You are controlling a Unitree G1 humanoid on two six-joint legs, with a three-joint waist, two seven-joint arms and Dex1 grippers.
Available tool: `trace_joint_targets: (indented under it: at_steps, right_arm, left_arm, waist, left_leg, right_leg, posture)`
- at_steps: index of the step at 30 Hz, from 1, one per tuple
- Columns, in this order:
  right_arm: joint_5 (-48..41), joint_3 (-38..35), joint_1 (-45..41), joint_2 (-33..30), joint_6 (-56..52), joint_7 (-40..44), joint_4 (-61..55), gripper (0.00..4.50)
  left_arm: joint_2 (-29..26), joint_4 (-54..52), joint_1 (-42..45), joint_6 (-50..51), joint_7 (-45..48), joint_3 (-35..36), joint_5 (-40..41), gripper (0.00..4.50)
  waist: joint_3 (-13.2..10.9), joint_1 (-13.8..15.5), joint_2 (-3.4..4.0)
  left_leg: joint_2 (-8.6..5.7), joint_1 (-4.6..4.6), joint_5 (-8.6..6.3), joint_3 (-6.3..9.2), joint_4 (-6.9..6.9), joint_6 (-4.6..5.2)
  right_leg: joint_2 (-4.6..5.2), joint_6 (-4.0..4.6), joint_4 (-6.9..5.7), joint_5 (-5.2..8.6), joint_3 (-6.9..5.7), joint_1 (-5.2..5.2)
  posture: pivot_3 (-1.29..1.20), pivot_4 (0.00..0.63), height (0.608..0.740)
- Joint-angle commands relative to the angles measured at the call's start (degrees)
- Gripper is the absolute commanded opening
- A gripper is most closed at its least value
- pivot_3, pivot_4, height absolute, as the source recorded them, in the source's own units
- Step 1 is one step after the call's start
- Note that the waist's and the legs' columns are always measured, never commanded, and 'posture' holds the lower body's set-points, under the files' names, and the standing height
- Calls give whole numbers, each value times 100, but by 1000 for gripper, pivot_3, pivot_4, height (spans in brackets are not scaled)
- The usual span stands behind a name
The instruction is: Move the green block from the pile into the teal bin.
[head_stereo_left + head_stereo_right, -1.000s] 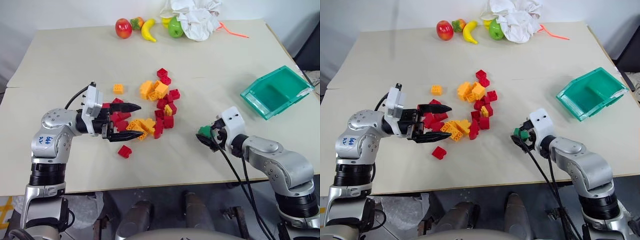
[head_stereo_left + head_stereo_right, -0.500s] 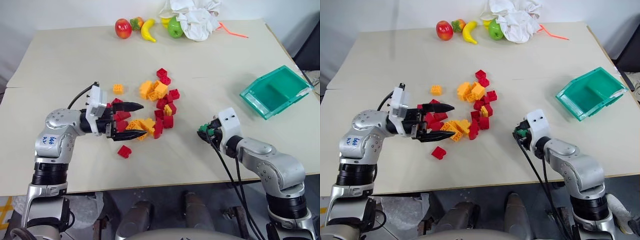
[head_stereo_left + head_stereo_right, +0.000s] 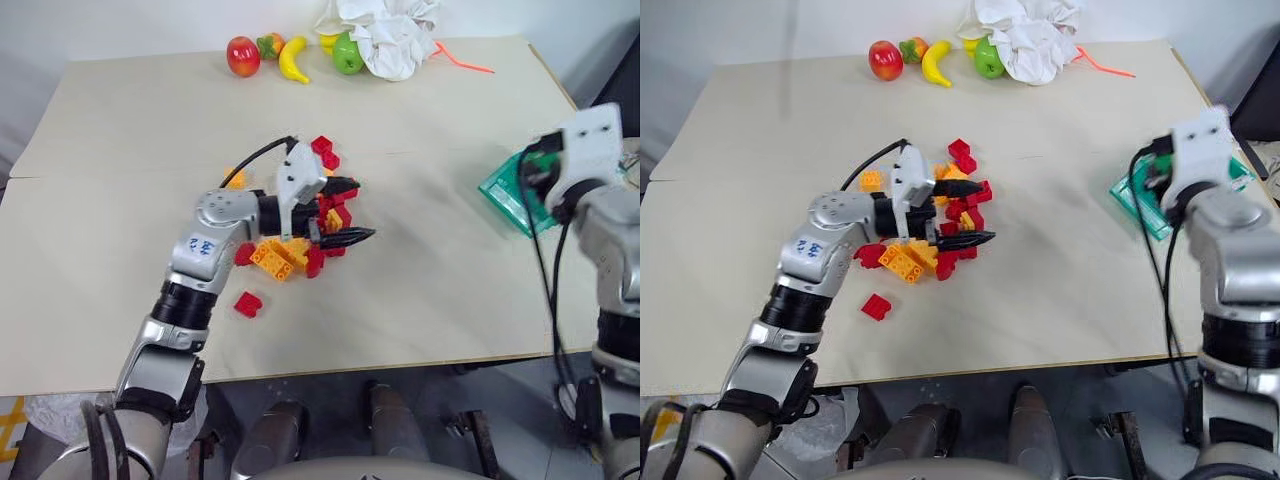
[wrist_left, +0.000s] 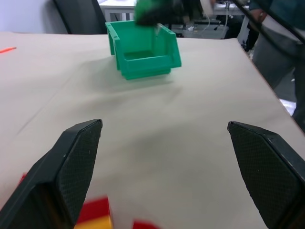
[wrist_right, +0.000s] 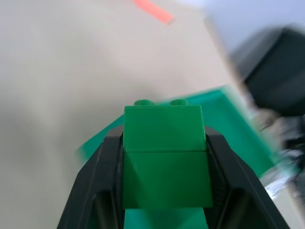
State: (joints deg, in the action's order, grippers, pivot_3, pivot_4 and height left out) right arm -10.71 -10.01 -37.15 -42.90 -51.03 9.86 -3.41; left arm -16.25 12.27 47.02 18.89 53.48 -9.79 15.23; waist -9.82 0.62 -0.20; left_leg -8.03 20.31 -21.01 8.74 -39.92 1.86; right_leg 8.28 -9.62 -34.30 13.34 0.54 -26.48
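On the left side of the table point(image 3: 120, 150), a lone red brick point(image 3: 248, 303) lies by itself, a little way from the pile point(image 3: 305, 215) of red and yellow bricks. The left gripper point(image 3: 345, 215) reaches over the pile, pointing toward the right side of the table, and its two black fingers point(image 4: 71, 167) are spread wide apart with nothing between them. At the far edge of the table sit an apple point(image 3: 241, 55), a banana point(image 3: 295, 58), a green apple point(image 3: 347, 55) and a white cloth point(image 3: 385, 35). Over on the right, the right gripper point(image 5: 164, 176) is up in the air over the teal bin point(image 4: 143, 50). Its two fingers are squeezed tight on the green block point(image 5: 164, 152). The block sits snug between the fingers, one on each side, with its studs on top. The teal bin is right behind and under the block.
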Motion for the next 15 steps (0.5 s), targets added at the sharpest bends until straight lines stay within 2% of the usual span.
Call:
trace_joint_targets:
  at_steps: [1, 3, 7, 10, 13, 15]
  right_arm:
    - [331, 178, -201, -142, 881, 316, 970, 1521]
    - [425, 244, -311, -135, 1235, 438, 1408, 2256]
    - [541, 285, -792, -156, 1968, 629, 2585, 3420]
    - [573, 250, -1052, -175, 2134, 722, 2766, 4403]
    - [460, 254, -1015, -169, 2001, 1045, 2450, 4465]
    - [134, 242, -830, -183, 1787, 1600, 1919, 4465]
  left_arm:
    - [228, 349, 391, -395, -148, 2, -153, 4500]
    - [325, 554, 501, -493, -217, 26, -212, 4500]
    - [404, 811, 638, -708, -215, 53, -258, 4500]
    - [337, 722, 575, -703, -110, 93, -196, 4500]
    - [209, 549, 454, -658, 62, 139, -102, 4500]
    - [61, 396, 346, -601, 211, 273, 58, 4500]
  waist:
    - [0, 0, 0]
    - [0, -13, 0]
    - [2, -76, 4]
    - [3, -96, 9]
    - [3, -80, 9]
    - [3, -78, 9]
  left_leg:
    - [-1, 0, 0, 0, -1, 0]
    - [-1, 1, 0, 0, 1, 0]
    - [-2, 4, 0, 0, 4, 1]
    - [-1, 6, 1, -3, 5, 2]
    - [3, 6, 1, -1, 8, 1]
    - [1, 8, 1, -1, 6, 1]
  right_leg:
    - [1, -1, 1, -1, 0, 1]
    - [2, -2, 3, -1, 0, 0]
    - [2, -4, 9, -2, 0, -4]
    - [2, -5, 9, -3, 1, -9]
    - [-1, -5, 10, -3, 0, -10]
    - [2, -5, 11, -3, 1, -9]
  posture:
    - [0, 150, 740]
    - [0, 150, 740]
    - [0, 150, 740]
    - [0, 150, 740]
    - [0, 150, 740]
    - [0, 150, 740]
